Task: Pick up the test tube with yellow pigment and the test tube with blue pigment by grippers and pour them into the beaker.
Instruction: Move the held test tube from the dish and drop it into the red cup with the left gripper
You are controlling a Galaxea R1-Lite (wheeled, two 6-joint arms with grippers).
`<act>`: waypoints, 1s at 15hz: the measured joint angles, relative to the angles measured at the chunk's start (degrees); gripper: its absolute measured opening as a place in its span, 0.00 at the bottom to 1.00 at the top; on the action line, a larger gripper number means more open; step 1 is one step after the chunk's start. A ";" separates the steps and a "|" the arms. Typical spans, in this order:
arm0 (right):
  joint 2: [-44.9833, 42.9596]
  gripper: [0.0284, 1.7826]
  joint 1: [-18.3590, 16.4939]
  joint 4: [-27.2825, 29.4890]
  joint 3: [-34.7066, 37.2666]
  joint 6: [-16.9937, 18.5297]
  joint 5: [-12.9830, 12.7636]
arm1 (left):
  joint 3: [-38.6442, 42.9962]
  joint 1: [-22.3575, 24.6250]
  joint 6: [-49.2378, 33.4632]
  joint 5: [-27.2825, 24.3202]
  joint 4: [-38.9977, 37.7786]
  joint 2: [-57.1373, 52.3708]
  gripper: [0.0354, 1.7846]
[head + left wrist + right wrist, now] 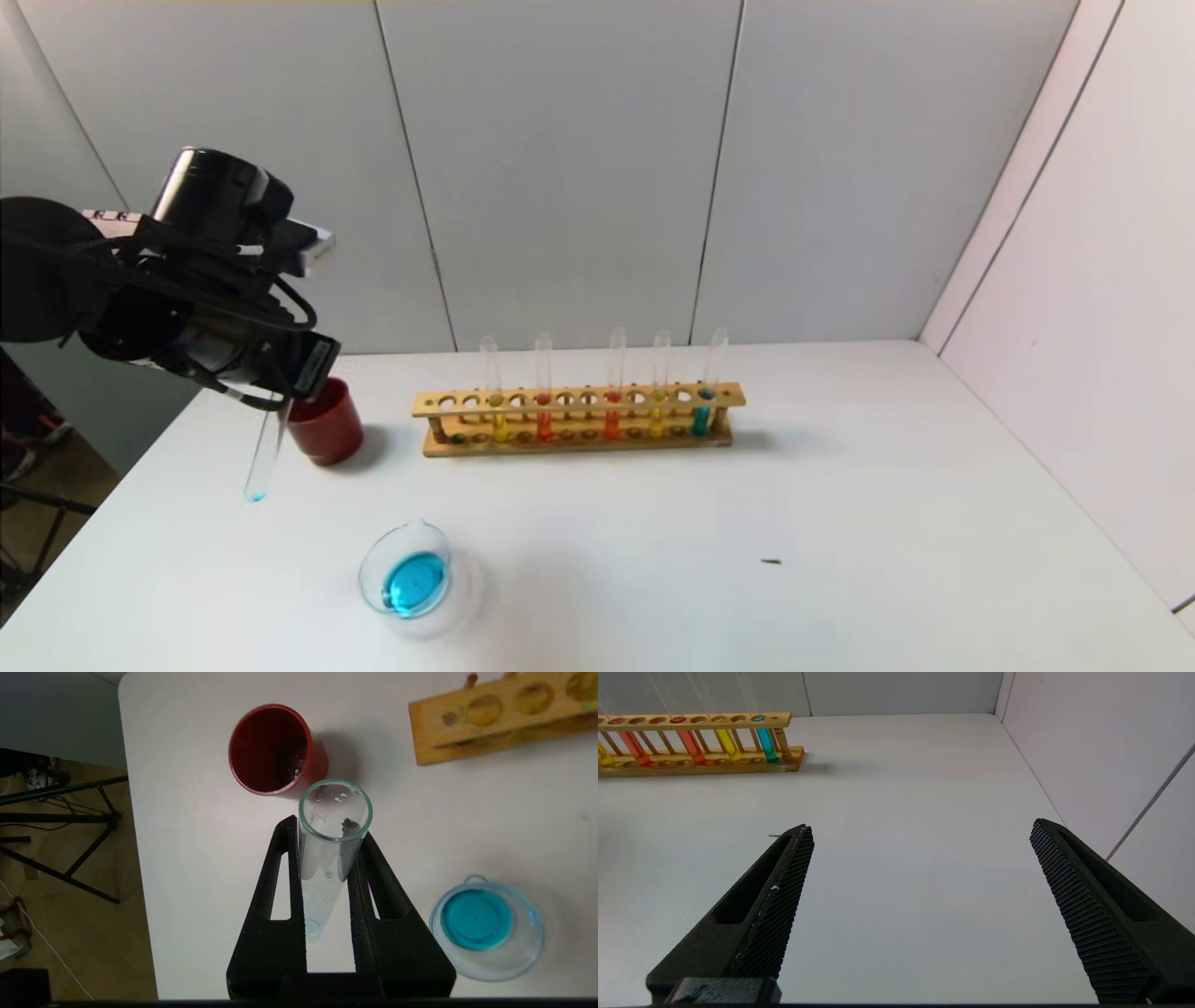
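My left gripper is shut on the test tube with blue pigment, held tilted above the table, in front of the red cup and behind-left of the beaker. The tube is almost empty, with a trace of cyan at its round bottom. In the left wrist view the fingers clamp the tube just below its open mouth. The beaker holds cyan-blue liquid; it also shows in the left wrist view. Two test tubes with yellow pigment stand in the rack. My right gripper is open and empty over bare table.
A wooden rack at mid-table also holds two orange-red tubes and a teal tube. A dark red cup stands left of it. A small dark speck lies on the table. The table's left edge is near the left gripper.
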 joint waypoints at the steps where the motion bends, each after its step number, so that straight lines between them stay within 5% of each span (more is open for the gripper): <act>1: 0.00 0.95 0.00 0.00 0.00 0.02 -0.02 | -0.06 1.27 0.02 -0.83 -2.91 0.63 0.16; 8: 0.00 0.95 0.00 0.01 0.00 0.02 -0.05 | -1.74 7.94 -0.11 -2.51 -22.54 8.55 0.16; 15: 0.00 0.95 0.00 0.00 0.00 0.02 -0.02 | -2.45 9.12 -2.38 -2.50 -31.16 15.08 0.16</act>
